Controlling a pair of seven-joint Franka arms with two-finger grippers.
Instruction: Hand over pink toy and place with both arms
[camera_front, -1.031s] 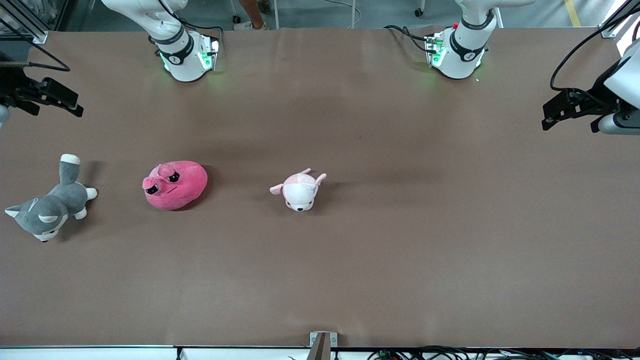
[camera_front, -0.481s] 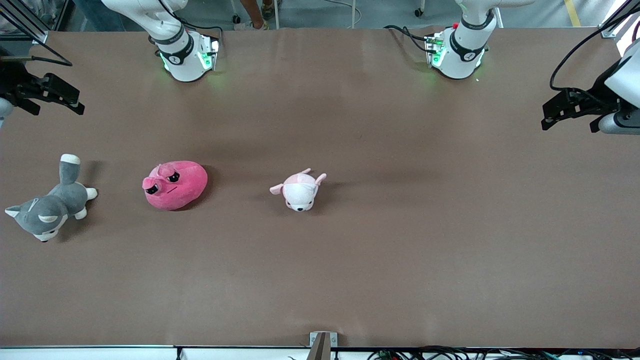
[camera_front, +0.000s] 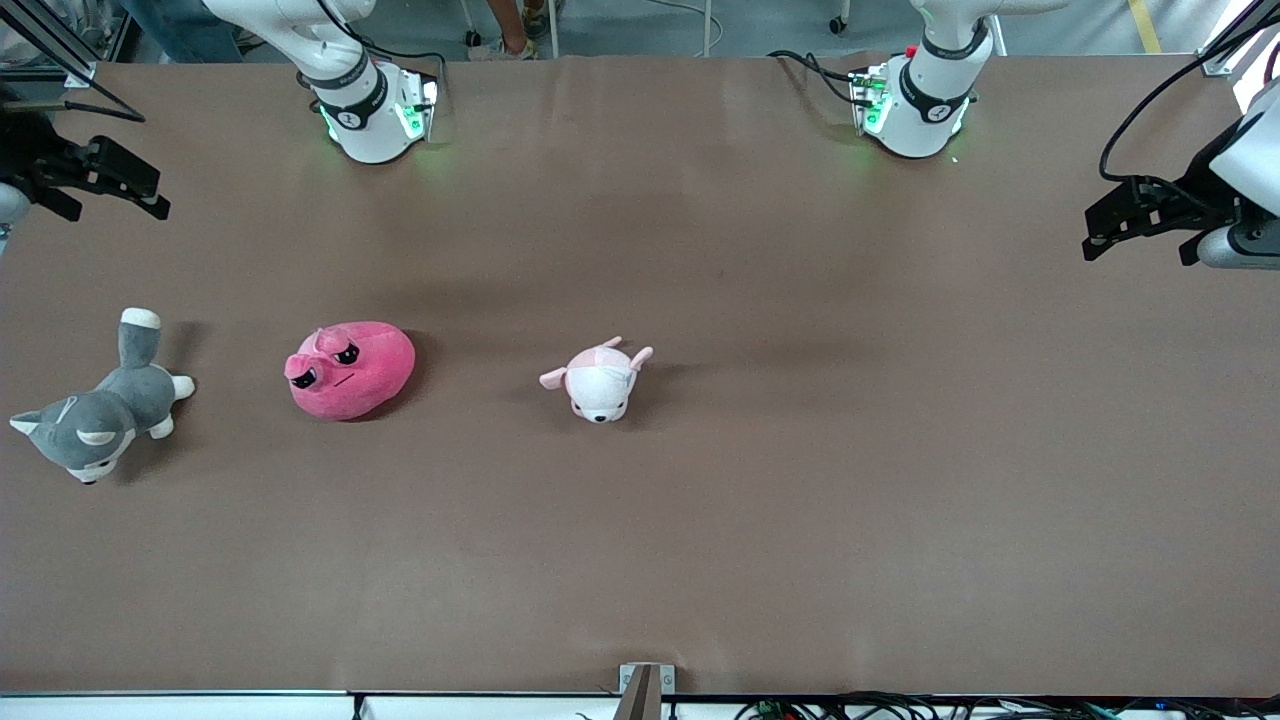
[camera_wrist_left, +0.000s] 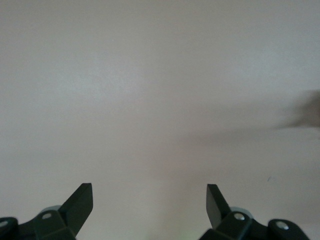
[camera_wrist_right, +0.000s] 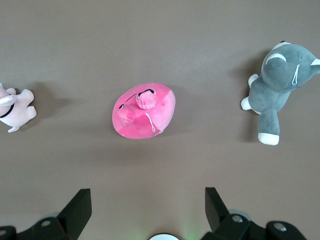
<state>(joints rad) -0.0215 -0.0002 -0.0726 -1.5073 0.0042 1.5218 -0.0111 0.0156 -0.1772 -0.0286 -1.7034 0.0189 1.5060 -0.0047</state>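
I see the pink toy (camera_front: 350, 369) lying on the bench toward my right arm's end, between the grey husky plush (camera_front: 98, 408) and a small white plush (camera_front: 598, 381). My right claw (camera_front: 110, 180), wide open and empty, hangs nearest; my left claw (camera_front: 1140, 220), open too, waits.

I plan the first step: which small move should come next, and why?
Probably lower the right gripper toward the pink toy: its fingers are open, the toy lies untouched on the table toward the right arm's end. The left gripper waits, open, over bare table.
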